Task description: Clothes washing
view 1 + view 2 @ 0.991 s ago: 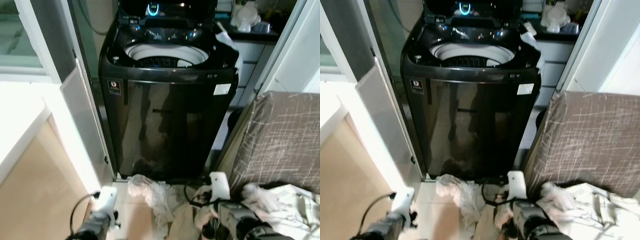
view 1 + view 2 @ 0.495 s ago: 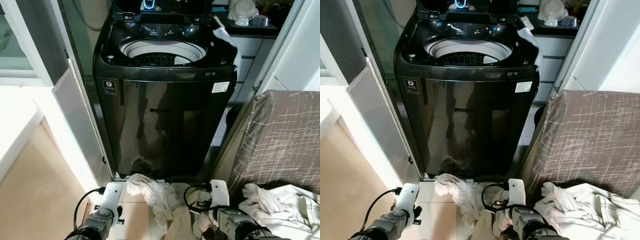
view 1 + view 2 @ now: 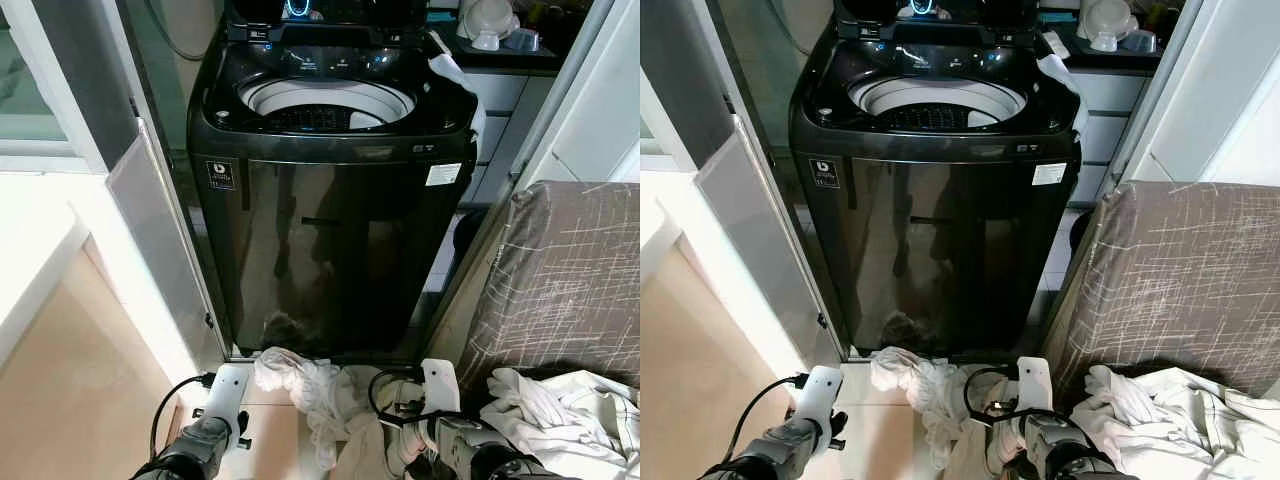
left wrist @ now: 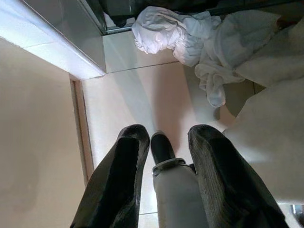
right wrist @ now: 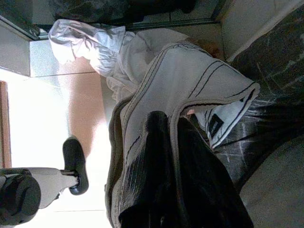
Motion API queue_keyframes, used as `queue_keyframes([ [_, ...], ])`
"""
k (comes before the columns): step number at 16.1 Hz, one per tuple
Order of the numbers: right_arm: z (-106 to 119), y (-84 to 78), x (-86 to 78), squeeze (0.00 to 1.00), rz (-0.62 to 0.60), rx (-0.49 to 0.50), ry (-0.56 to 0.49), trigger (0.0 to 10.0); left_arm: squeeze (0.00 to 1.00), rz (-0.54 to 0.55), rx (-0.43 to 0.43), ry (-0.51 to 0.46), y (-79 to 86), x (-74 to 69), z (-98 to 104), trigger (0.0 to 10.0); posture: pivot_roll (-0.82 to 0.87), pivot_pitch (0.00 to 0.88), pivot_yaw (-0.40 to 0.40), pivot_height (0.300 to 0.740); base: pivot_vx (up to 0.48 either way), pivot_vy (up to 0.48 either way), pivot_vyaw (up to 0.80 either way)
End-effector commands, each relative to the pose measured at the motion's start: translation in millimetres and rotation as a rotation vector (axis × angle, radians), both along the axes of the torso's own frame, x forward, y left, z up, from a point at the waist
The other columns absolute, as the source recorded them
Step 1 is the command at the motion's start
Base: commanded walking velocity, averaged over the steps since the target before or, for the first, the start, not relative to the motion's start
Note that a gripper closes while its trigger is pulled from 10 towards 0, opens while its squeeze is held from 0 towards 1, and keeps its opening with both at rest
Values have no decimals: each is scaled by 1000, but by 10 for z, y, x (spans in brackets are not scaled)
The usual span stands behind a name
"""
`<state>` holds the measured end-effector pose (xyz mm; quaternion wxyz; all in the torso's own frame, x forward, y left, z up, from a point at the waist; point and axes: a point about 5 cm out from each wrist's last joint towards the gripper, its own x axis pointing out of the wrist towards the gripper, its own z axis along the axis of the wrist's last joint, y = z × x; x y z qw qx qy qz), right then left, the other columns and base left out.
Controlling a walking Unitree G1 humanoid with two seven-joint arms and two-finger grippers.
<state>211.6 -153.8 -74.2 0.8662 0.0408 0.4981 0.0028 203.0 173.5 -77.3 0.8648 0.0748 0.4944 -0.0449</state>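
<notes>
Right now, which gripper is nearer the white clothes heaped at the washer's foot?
Right. The right gripper is shut on a garment of the white clothes; the left gripper hangs open over bare floor beside it.

Black top-loading washing machine [image 3: 335,190], lid open.
White crumpled clothes [image 3: 310,385] lie heaped on the floor against its base.

Washing machine [image 3: 335,200]: ahead, centre, lid open, drum [image 3: 327,103] exposed at top. Glass door panel [image 3: 160,250]: just left of machine. Covered furniture [image 3: 565,280]: right of machine. Crumpled clothes [image 3: 300,378]: on the floor [image 4: 128,95] at machine's foot. Further garments [image 3: 560,415]: on the furniture's near edge, right. Counter with bowls [image 3: 490,25]: behind machine, right.
</notes>
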Motion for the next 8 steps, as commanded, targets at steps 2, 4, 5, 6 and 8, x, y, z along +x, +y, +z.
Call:
queue_keyframes([
  [2,11,-1,20,0,3,-10,-11,10000,0,-16,11,8,33,0,3,10000,-43,0,-10,740,0,0,0],
  [4,14,9,26,0,15,-14,-12,10000,0,-35,18,3,34,5,6,10000,-41,0,-11,740,0,0,0],
  [5,17,1,31,0,22,-17,-15,10000,0,-40,18,2,20,-3,0,10000,-42,0,-11,740,0,0,0],
  [6,17,1,31,0,22,-17,-15,10000,0,-40,18,2,20,-3,0,10000,-42,0,-11,740,0,0,0],
  [8,18,-30,29,0,32,-26,-16,10000,0,-44,17,3,11,-10,-4,10000,-43,0,-10,740,0,0,0],
])
